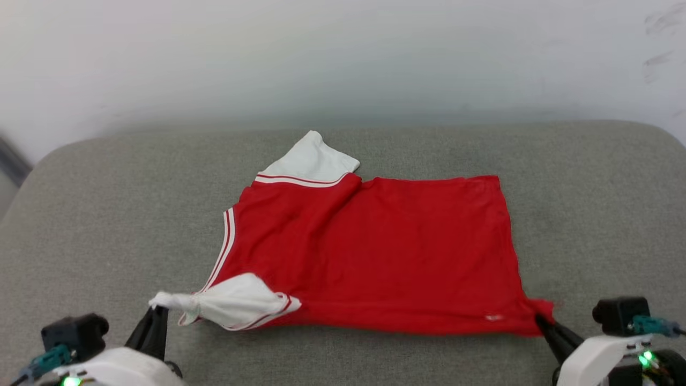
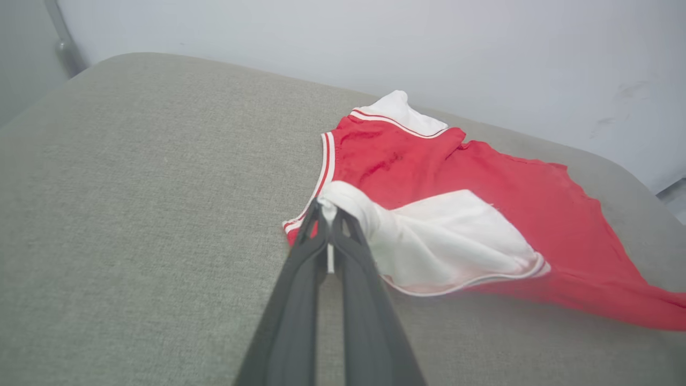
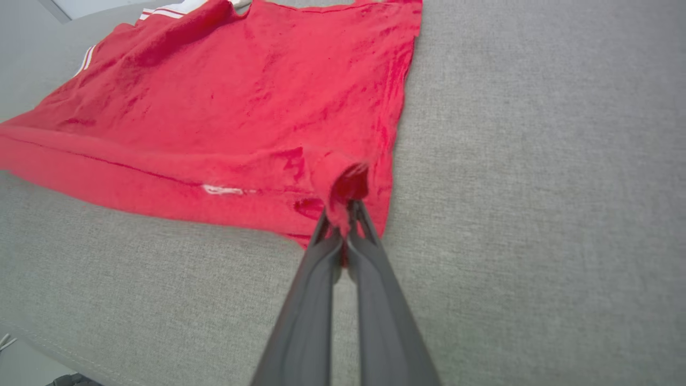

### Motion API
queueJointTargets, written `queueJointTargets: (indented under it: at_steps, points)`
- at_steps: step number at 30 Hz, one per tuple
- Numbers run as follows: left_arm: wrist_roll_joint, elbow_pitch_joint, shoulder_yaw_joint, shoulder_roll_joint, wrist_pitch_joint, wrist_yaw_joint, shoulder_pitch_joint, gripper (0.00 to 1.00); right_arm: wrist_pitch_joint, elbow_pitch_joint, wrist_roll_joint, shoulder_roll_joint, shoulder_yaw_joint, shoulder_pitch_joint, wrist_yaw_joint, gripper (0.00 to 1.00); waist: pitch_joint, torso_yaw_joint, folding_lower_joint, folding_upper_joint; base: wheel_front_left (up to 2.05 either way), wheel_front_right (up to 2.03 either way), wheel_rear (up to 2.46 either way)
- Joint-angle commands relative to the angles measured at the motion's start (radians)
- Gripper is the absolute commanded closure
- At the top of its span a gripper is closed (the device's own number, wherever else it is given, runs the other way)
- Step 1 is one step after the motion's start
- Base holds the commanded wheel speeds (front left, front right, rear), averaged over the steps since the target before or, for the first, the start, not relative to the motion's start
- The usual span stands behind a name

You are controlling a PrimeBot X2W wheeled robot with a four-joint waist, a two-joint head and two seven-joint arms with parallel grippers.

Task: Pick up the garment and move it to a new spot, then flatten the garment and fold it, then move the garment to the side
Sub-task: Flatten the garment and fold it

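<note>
On the grey upholstered surface (image 1: 96, 214), approx. centre of the head view, lies the garment (image 1: 375, 252) — red side up, no print showing, spread mostly flat w/ a diagonal crease running from the far sleeve (image 1: 313, 161) down toward the middle. That far sleeve is white w/ red-white striped trim and points toward the pale wall (image 1: 343, 53).

Left gripper (image 1: 156, 310), at lower left of the head view, is clamped on the tip of the near sleeve (image 1: 236, 303). In the left wrist view its dark fingers (image 2: 300, 300) are pressed together w/ white fabric pinched between them, and the sleeve is drawn out into a point and raised a bit off the surface.

Right gripper (image 1: 540, 320), at lower right, is closed on the red hem corner (image 1: 541, 308) — in the right wrist view its fingers (image 3: 316, 300) meet w/ a bunched fold of red cloth at their tips. A small white mark (image 1: 494, 317) sits on the hem just beside that corner. The near edge of the garment is stretched between the two grippers; the rest lies on the surface.
</note>
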Motion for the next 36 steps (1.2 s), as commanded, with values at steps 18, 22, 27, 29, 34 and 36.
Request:
queueJointTargets:
  at_steps: [18,22,27,29,34,36]
  points:
    - [0.027,0.363,-0.08,-0.097,-0.05,-0.146,-0.459,1.0,0.023,0.097,-0.024,-0.012,0.03,-0.297,-0.001,1.0,0.249,0.001,0.0001,0.0,0.0,0.0,0.0]
    - [0.01,0.467,-0.093,-0.113,-0.033,-0.179,-0.513,1.0,0.008,0.15,-0.018,-0.01,0.052,-0.329,-0.001,1.0,0.274,-0.006,0.0001,0.0,0.0,0.0,0.0]
    - [-0.02,0.588,-0.118,-0.125,0.018,-0.228,-0.551,1.0,-0.009,0.22,-0.007,0.003,0.096,-0.348,-0.001,0.8,0.282,-0.021,0.0001,0.0,0.0,0.0,0.0]
    - [-0.033,0.627,-0.126,-0.13,0.037,-0.246,-0.562,1.0,0.0,0.249,0.011,0.011,0.115,-0.346,-0.001,0.46,0.28,-0.025,0.0001,0.0,0.0,0.0,0.0]
    - [-0.057,0.697,-0.126,-0.129,0.059,-0.265,-0.571,0.0,-0.05,0.282,0.012,0.003,0.14,-0.353,-0.001,0.0,0.257,-0.04,0.0001,0.0,0.0,0.0,0.0]
    - [-0.062,0.714,-0.121,-0.12,0.065,-0.268,-0.568,0.0,-0.092,0.277,0.023,0.01,0.14,-0.346,-0.001,0.0,0.239,-0.044,0.0001,0.0,0.0,0.0,0.0]
